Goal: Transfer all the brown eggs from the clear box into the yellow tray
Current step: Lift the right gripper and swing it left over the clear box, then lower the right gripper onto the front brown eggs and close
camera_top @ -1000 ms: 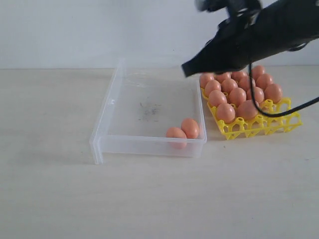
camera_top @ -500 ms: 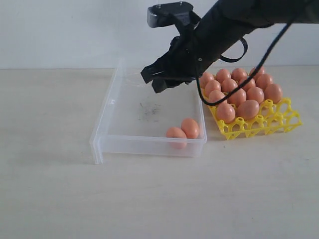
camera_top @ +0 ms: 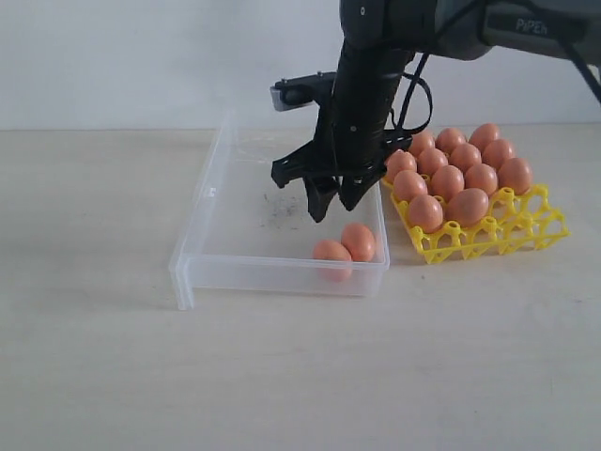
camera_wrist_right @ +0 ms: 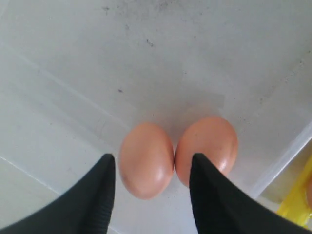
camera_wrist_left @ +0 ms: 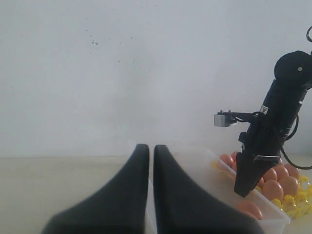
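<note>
pale beige tabletop [camera_top: 103, 376] spreads wide across the front, faintly streaked, and behind it a plain white wall [camera_top: 131, 56] closes off the back.

Probably a lab; bare pale tabletop [camera_top: 94, 376], blank white wall [camera_top: 141, 56], black robot arm [camera_top: 374, 66].

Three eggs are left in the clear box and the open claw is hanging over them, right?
Not three: only two brown eggs are left in the clear box; the right wrist view shows the pair side by side. The open right gripper does hang over them.
</note>
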{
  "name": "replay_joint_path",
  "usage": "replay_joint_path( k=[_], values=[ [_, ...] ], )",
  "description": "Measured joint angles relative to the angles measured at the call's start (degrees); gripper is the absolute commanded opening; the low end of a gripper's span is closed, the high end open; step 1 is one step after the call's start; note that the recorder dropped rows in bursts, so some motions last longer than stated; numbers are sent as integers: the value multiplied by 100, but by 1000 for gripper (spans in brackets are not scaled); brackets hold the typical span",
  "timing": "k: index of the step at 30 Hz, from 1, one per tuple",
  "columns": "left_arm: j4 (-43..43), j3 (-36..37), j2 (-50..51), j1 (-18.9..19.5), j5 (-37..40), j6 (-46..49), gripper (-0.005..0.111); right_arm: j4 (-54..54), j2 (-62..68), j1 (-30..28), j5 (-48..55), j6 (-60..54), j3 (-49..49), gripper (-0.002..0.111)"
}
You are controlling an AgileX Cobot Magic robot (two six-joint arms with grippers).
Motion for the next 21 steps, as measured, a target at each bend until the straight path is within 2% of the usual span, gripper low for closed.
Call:
replay_joint_path(
  k=[21],
  values=[
    [0, 0, 0, 0, 0, 0, 4, -49, 640, 161, 122, -140, -82, 40]
  ],
)
